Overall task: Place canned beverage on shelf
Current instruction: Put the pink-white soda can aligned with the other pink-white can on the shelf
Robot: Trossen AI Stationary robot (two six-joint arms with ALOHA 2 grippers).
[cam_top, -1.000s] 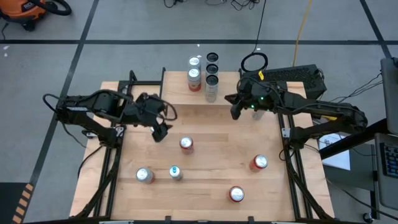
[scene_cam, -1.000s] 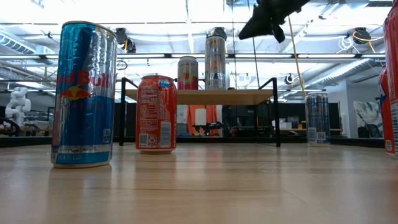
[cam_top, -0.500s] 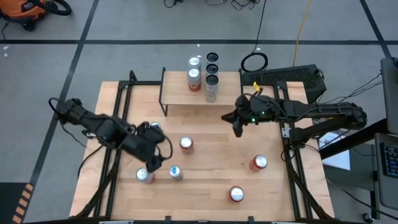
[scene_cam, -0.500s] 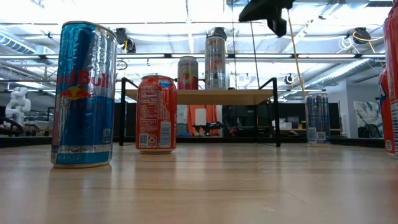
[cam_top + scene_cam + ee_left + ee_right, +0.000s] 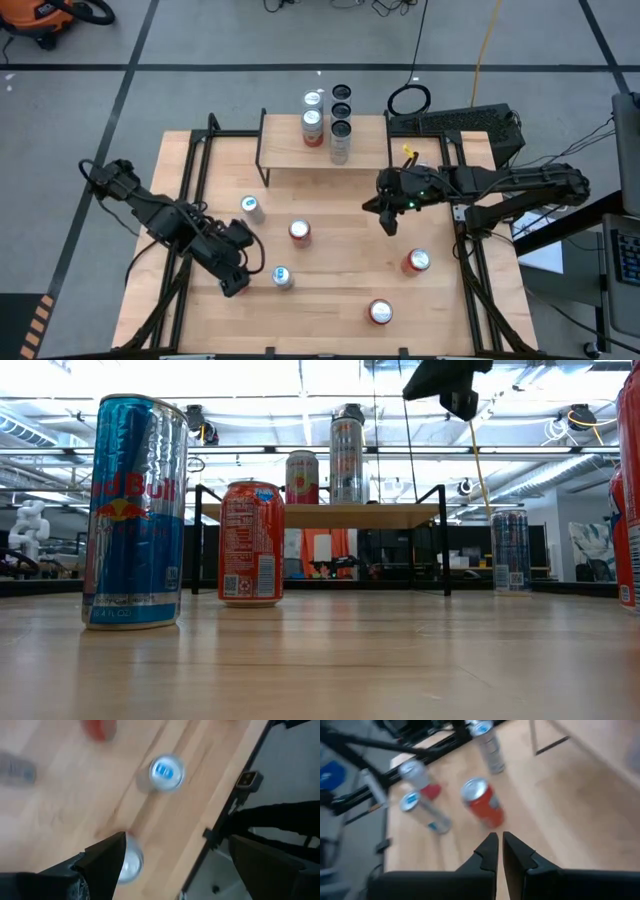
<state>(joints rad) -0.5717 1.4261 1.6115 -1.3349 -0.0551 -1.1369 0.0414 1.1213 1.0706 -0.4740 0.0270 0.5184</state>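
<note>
With the left claw (image 5: pixel 232 283) spread wide above a silver can (image 5: pixel 127 865) near the surface's (image 5: pixel 330 280) left front edge, far from the shelf (image 5: pixel 322 152), and the right claw (image 5: pixel 499 851) pressed together and empty, an off-centre descent could topple the can.

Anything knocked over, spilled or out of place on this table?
Nothing stands out. Every can in view stands upright, with no spill on the table. Five cans stand on the shelf, in two rows.
</note>
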